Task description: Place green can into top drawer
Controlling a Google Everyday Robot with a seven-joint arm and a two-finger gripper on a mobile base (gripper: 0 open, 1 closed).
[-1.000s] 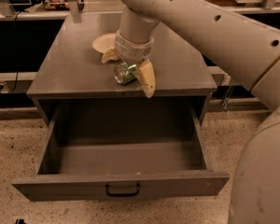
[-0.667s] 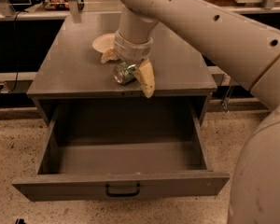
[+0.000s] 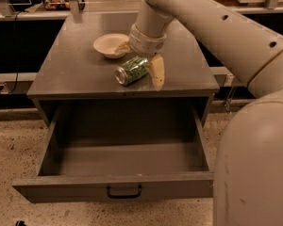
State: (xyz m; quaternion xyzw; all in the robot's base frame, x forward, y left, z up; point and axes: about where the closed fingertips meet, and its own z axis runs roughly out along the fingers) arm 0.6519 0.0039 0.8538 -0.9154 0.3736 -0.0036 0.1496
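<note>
One green can [image 3: 132, 69] lies on its side on the desk [image 3: 70, 74]. The hand [image 3: 139, 64] straddles the can with its fingers [image 3: 156, 72] spread and nothing clamped. The top drawer [image 3: 127, 161] gapes below and in front of the can. Advice: close squarely across the can's body and lift it clear before lowering.

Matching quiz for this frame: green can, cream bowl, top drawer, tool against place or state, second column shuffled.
1. green can
2. cream bowl
3. top drawer
4. tool

a. pulled open, nothing inside
b. lying on its side on the cabinet top
c. upright, farther back on the top than the can
d. low over the can, at the arm's end

Pairs: 1-b, 2-c, 3-a, 4-d
</note>
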